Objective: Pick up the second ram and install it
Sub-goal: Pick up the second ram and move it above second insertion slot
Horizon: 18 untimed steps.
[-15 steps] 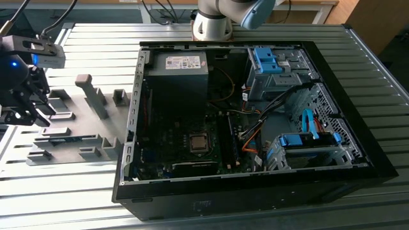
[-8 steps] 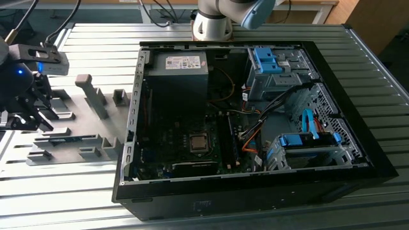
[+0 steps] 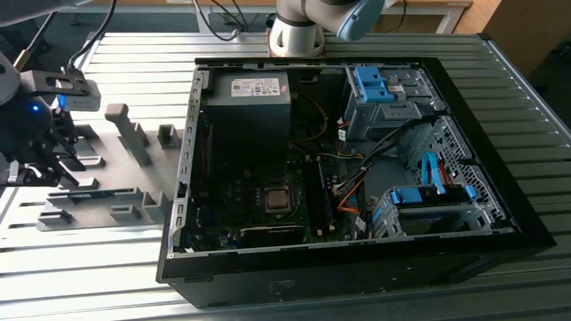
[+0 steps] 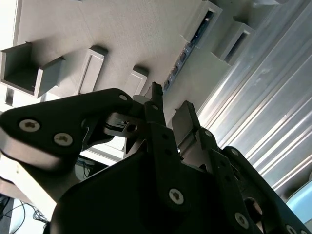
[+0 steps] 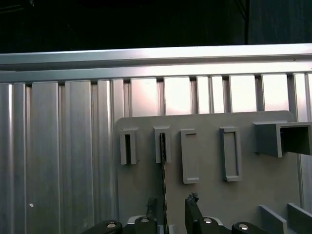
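One ram upright in grey holder slot; two fingers spread, straddling it.

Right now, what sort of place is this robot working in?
Probably a robotics lab or test workshop for PC assembly: an open computer case sits on a ribbed metal table, beside a grey fixture plate with slots for parts.

Ribbed metal bench. An open black PC case lies on its side on it. Inside: grey power supply at the far end, CPU socket on the board, blue drive clips, orange cables. A grey fixture plate with upright holders lies just beside the case, at the exterior view's left.
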Tool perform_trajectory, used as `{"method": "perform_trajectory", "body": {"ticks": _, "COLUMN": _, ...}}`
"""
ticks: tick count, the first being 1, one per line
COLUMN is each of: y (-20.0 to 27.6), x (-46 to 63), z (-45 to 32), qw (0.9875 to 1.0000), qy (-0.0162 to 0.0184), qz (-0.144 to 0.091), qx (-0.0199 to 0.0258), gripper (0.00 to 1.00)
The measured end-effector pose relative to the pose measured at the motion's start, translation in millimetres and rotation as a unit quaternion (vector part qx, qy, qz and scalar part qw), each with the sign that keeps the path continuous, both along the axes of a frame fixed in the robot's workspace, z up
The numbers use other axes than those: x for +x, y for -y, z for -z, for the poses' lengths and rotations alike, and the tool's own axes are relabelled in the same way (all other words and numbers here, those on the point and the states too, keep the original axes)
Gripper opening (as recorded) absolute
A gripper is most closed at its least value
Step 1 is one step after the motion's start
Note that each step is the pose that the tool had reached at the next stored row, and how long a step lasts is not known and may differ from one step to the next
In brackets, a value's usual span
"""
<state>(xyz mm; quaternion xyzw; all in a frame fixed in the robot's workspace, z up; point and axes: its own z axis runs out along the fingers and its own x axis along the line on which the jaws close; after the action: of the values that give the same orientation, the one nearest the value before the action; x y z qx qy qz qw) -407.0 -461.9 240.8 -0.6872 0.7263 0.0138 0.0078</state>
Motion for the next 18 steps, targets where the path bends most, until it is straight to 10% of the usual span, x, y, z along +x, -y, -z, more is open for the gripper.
{"method": "perform_trajectory", "body": {"ticks": 18, "y": 3.0, "x": -0.9, "z": 25.3, "qw": 0.9998, "qy": 0.0002, "qz": -0.018, "qx": -0.0001, "gripper": 0.36}}
